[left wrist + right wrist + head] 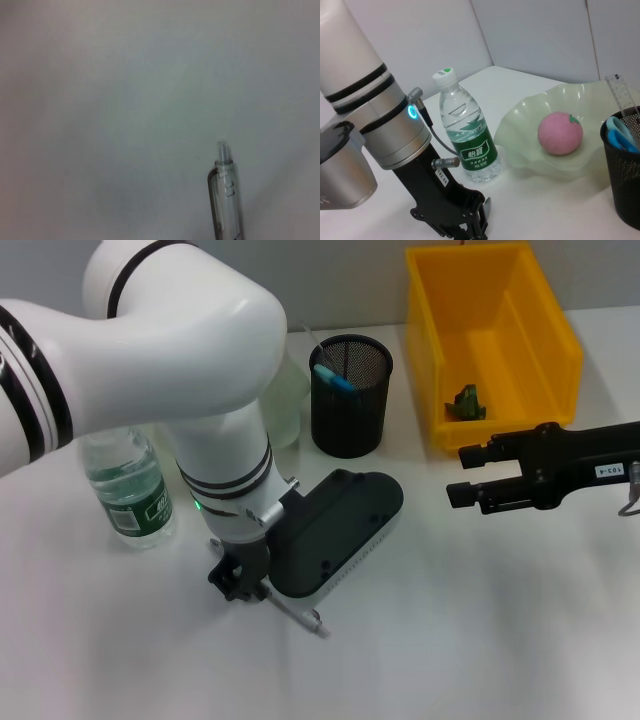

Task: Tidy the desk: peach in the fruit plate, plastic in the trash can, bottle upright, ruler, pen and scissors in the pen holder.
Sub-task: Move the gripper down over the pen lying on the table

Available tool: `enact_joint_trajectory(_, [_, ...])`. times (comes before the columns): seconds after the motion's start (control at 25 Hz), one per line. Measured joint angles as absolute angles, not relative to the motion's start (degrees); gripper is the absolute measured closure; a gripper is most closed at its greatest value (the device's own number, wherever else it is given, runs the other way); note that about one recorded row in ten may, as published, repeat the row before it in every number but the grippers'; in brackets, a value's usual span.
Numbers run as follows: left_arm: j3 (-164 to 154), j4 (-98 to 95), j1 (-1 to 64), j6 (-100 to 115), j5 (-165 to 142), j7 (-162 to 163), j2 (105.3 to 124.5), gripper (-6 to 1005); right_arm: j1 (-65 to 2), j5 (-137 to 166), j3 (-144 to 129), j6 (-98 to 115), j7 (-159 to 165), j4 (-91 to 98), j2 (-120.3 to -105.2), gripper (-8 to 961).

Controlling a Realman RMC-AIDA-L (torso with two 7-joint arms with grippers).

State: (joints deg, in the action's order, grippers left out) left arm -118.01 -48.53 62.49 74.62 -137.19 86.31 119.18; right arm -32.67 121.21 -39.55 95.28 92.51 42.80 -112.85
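Note:
My left gripper (240, 582) is down at the table closed around the middle of a clear pen (297, 614), which lies on the white table and sticks out toward the front. The pen's clear end (225, 195) shows at the lower right of the left wrist view. The gripper also shows in the right wrist view (467, 222). My right gripper (468, 472) is open and empty, hovering at the right in front of the yellow trash bin (545, 330), which holds green plastic (467, 403). The black mesh pen holder (350, 395) holds blue scissors (621, 136) and a ruler (619, 92). The bottle (130, 485) stands upright. The peach (560, 133) lies in the fruit plate (520, 130).
A dark grey and white flat device (335, 535) lies beside my left gripper. My left arm hides most of the fruit plate in the head view. The bottle stands close behind my left arm.

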Motion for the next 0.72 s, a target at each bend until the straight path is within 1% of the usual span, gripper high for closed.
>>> enact_joint_trajectory(0.72, [-118.2, -48.4, 62.6, 74.6, -137.3, 86.3, 119.18, 736, -33.8, 122.9, -39.5, 96.7, 93.2, 42.9, -112.58, 231])
